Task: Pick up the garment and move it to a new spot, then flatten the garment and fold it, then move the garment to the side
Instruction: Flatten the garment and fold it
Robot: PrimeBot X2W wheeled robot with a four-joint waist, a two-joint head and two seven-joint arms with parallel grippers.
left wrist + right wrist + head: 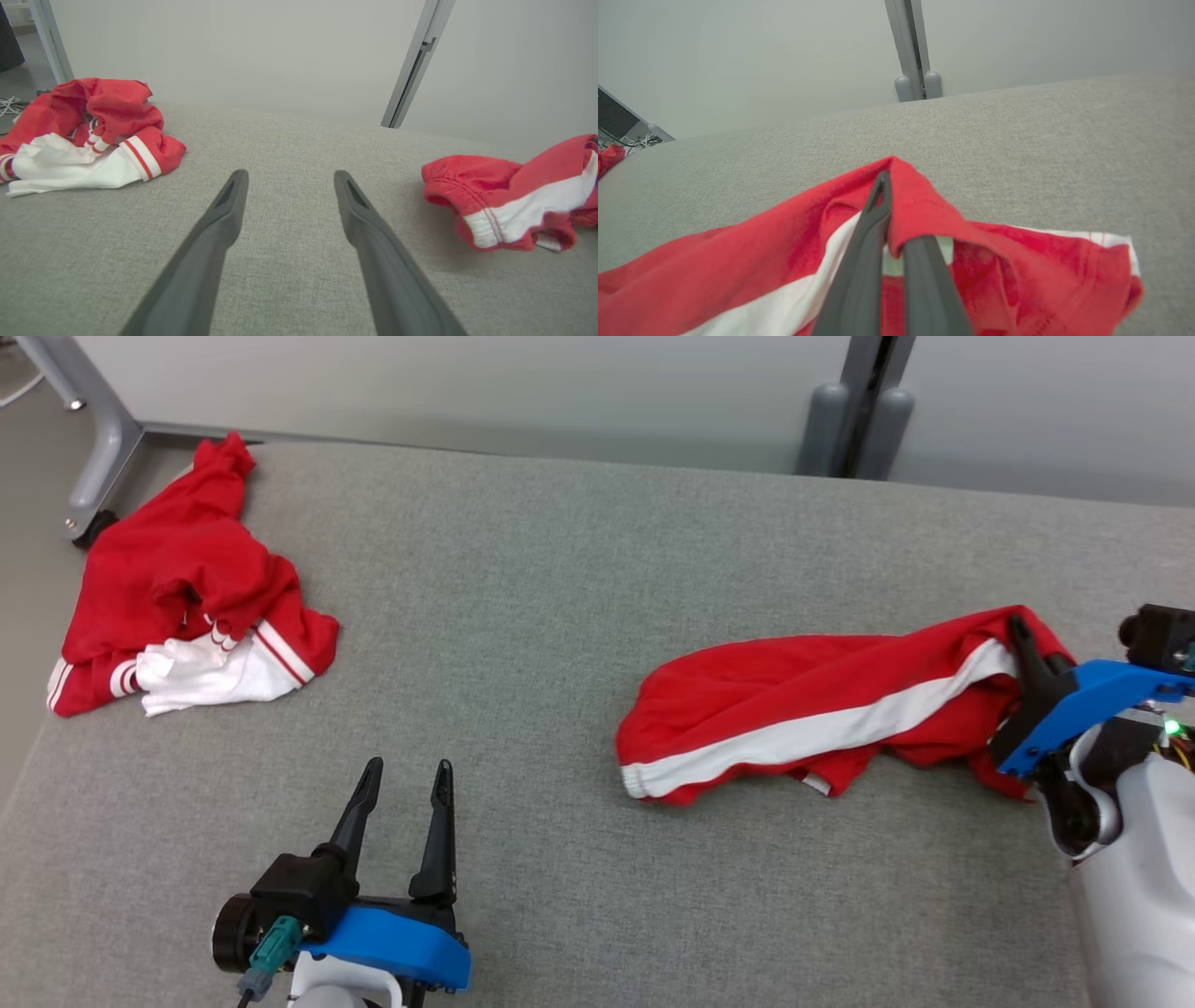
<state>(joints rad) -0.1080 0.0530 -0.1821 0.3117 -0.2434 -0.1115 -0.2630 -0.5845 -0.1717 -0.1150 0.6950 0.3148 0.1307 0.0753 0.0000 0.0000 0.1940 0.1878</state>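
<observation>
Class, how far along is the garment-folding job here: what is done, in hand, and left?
Done: the right end effector is shut on one end of the red striped garment. In hand: the pick-up; most of the garment lies bunched on the grey surface. Left: moving, flattening, folding, setting aside. The left end effector is open, holding nothing.

Bright and even all over, with soft light and no clear side. No glare. Faint, soft shadows under the red garment (490, 182) on the grey table (289, 280). Sharp from the head. Bent and stretched at the edges from the wrists. Blurry close up on the dark fingers (205, 261).
</observation>
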